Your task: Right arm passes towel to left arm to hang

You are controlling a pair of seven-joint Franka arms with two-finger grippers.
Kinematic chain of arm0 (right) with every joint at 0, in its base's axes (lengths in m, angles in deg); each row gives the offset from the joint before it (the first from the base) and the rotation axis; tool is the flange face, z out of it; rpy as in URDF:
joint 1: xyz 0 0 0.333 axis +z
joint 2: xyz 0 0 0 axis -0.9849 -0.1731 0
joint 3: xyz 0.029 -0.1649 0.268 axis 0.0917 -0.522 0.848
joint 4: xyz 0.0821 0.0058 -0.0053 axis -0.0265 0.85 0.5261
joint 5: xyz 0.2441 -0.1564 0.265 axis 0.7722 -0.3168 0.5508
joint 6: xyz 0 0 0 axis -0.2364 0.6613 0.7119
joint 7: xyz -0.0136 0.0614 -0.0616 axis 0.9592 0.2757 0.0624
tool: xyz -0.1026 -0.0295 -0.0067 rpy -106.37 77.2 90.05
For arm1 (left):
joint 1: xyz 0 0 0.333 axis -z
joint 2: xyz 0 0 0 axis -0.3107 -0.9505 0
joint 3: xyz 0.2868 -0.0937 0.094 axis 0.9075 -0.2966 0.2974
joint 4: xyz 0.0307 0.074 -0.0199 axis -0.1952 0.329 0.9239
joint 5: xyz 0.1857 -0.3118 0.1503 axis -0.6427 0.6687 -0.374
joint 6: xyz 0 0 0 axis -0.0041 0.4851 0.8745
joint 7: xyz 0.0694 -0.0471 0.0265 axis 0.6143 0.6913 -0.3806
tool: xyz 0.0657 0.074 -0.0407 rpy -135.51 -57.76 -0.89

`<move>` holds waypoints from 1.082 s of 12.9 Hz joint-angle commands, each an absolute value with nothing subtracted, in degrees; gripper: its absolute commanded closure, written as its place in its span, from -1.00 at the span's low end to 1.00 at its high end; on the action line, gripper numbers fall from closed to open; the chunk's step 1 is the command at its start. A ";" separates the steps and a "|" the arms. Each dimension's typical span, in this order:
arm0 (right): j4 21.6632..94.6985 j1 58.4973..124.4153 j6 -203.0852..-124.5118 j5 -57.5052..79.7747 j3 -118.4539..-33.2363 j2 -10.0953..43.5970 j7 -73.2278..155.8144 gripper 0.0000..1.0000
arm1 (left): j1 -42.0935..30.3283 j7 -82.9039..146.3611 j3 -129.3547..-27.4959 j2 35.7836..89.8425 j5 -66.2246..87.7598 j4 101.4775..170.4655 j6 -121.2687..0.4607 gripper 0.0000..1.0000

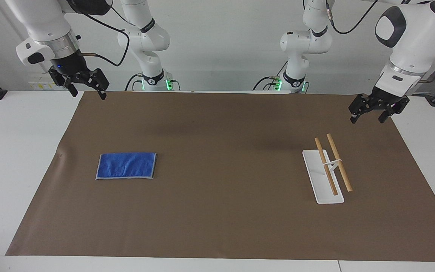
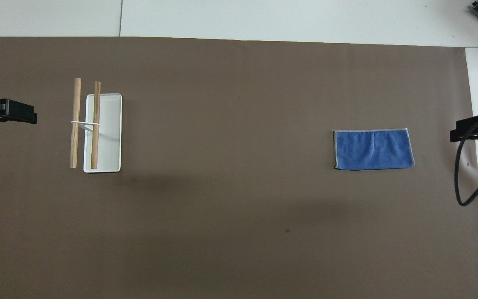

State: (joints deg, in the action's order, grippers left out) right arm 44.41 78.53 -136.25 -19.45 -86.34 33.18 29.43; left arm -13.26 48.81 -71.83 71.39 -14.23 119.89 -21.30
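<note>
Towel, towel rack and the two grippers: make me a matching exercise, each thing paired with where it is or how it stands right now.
Things:
1. towel
2. towel rack
3. right gripper
4. left gripper

Descriptions:
A. white base, two wooden bars
B. up in the air, blue light, jaws open
C. flat on the brown mat
D. jaws open, over the mat's edge near the rack

Pairs: 1-C, 2-A, 3-B, 4-D
</note>
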 commanded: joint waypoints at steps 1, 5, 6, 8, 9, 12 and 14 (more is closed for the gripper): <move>51.18 77.40 -142.07 -17.61 -86.39 35.95 31.62 -1.00 | -13.44 48.05 -72.15 72.79 -14.81 121.70 -22.39 -1.00; 59.79 75.90 -150.86 -17.61 -86.39 36.75 36.90 -1.00 | -13.44 48.05 -72.14 72.79 -14.81 121.70 -22.39 -1.00; 61.98 75.90 -153.23 -17.61 -86.39 36.75 36.90 -1.00 | -13.44 48.05 -72.15 72.79 -14.81 121.70 -22.39 -1.00; 66.03 75.90 -158.23 -17.61 -86.39 36.32 36.99 -1.00 | -13.44 47.96 -72.15 72.79 -14.81 121.70 -22.39 -1.00; 67.79 75.90 -161.13 -17.61 -86.47 35.70 36.99 -1.00 | -13.44 47.96 -72.15 72.79 -14.81 121.70 -22.39 -1.00; 70.26 75.90 -168.52 -17.61 -86.39 31.23 37.77 -1.00 | -13.44 47.96 -72.06 72.79 -14.81 121.70 -22.39 -1.00; 70.88 75.38 -173.00 -17.61 -86.47 27.89 38.74 -1.00 | -13.44 47.96 -72.06 72.79 -14.81 121.70 -22.39 -1.00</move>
